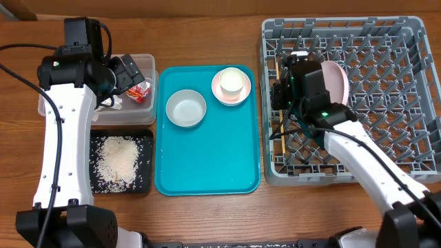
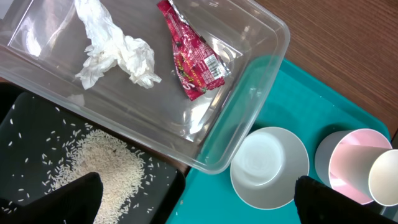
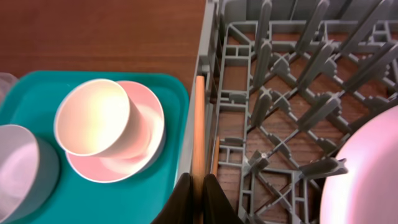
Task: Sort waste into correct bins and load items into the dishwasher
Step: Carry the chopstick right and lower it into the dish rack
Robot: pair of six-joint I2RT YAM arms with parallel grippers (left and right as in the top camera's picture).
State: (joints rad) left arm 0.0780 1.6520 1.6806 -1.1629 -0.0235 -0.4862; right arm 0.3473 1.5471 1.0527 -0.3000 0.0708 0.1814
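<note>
A crumpled white tissue (image 2: 118, 53) and a red snack wrapper (image 2: 193, 59) lie in the clear tub (image 2: 249, 93). Rice (image 2: 99, 165) is heaped in the black tray (image 1: 141, 182) just in front of it. My left gripper (image 2: 196, 205) hovers open and empty over the tub's corner. On the teal tray (image 1: 207, 165) sit a grey-white bowl (image 1: 186, 108) and a white cup (image 1: 231, 80) on a pinkish saucer (image 3: 143, 134). A pink plate (image 1: 336, 79) stands in the grey dish rack (image 1: 406, 169). My right gripper (image 3: 204, 186) is shut on a wooden chopstick (image 3: 199, 118) along the rack's left wall; a second chopstick (image 3: 215, 155) lies beside it.
The teal tray fills the gap between the bins and the rack, its right rim close to the rack's left wall. Many upright pegs (image 3: 267, 43) crowd the rack floor. Bare wooden table (image 1: 207, 34) shows behind the tray.
</note>
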